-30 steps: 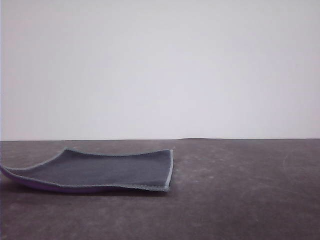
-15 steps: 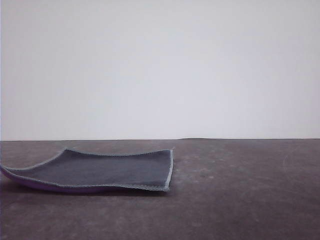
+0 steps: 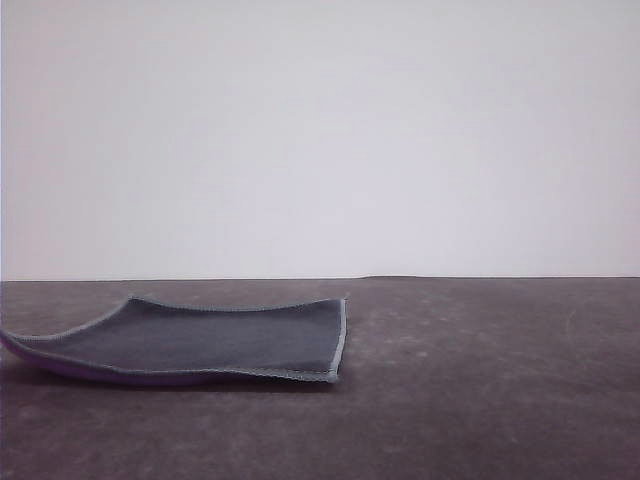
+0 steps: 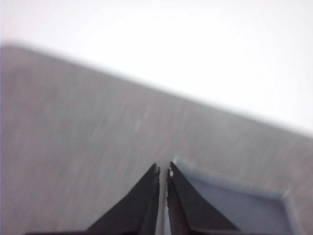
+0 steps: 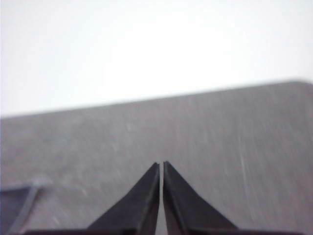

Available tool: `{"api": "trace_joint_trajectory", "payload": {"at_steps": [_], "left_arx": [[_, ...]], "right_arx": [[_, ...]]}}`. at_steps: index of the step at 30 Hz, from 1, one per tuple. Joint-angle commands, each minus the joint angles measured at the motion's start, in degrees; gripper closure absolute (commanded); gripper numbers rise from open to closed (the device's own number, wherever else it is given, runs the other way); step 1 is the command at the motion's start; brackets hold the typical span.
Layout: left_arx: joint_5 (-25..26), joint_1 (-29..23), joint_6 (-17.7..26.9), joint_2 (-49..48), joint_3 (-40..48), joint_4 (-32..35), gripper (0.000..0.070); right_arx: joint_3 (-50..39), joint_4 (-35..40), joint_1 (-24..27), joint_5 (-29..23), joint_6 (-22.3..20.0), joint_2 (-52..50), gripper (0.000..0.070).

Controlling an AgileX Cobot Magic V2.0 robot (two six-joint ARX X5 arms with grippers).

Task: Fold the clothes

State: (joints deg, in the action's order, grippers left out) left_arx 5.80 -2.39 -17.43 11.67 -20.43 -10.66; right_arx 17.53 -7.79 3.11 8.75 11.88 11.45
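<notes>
Lying cropped, cloth (image 3: 200, 340) hides its purple underside

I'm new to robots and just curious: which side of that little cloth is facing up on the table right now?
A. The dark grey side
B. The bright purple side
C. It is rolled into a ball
A: in the front view the cloth lies spread out with its dark grey face up; purple peeks out only beneath its near edge.

Cloth (image 3: 200, 340): soft matt fabric, dk grey top, purple underside, pale stitched edge. Table (image 3: 480, 400): matt, slightly scuffed, grey-brown.
</notes>
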Motion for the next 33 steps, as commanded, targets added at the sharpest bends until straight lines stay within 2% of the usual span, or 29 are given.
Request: {"api": "trace_joint_trajectory", "payload": {"at_steps": [1, 6, 10, 13, 17, 21, 22, 24, 26, 33], "left_arx": [[0.83, -0.15, 1.55, 6.57, -4.77, -0.11, 0.0685], [5.83, -0.15, 5.57, 25.68, -18.54, -0.43, 0.0689], [8.7, -0.15, 8.35, 39.59, -28.51, -3.45, 0.0688], [11.39, -0.15, 10.32, 48.11, -34.22, -5.38, 0.0688], [12.9, -0.15, 12.02, 57.65, -39.46, -6.6, 0.0688], [16.56, -0.15, 12.28, 64.98, -41.89, -6.53, 0.0688], [17.87, -0.15, 12.28, 66.49, -42.09, -6.53, 0.0688], [20.88, -0.15, 12.3, 69.46, -42.09, -6.44, 0.0688], [22.93, -0.15, 12.28, 71.8, -42.09, -7.12, 0.0687], [24.37, -0.15, 12.34, 75.64, -42.09, -9.15, 0.0684]], "right_arx": [[3.1, -0.15, 0.02, 1.79, 1.2, 6.92, 0.0694], [15.11, -0.27, 0.02, 12.3, 1.46, 27.9, 0.0694], [24.55, -0.44, -0.63, 20.35, 1.4, 42.98, 0.0693], [30.28, -0.41, -1.89, 24.17, 1.16, 51.87, 0.0693], [36.1, -0.33, -4.32, 24.7, 1.16, 61.28, 0.0692], [40.01, -0.35, -6.8, 25.26, 1.14, 68.59, 0.067], [40.74, -0.35, -7.36, 25.85, 1.14, 70.16, 0.0637], [41.96, -0.35, -8.67, 26.93, 1.18, 73.05, 0.051], [42.5, -0.33, -9.81, 27.19, 1.2, 75.01, 0.046], [42.5, 0.1, -12.38, 26.41, 1.11, 77.8, 0.0461]]}}
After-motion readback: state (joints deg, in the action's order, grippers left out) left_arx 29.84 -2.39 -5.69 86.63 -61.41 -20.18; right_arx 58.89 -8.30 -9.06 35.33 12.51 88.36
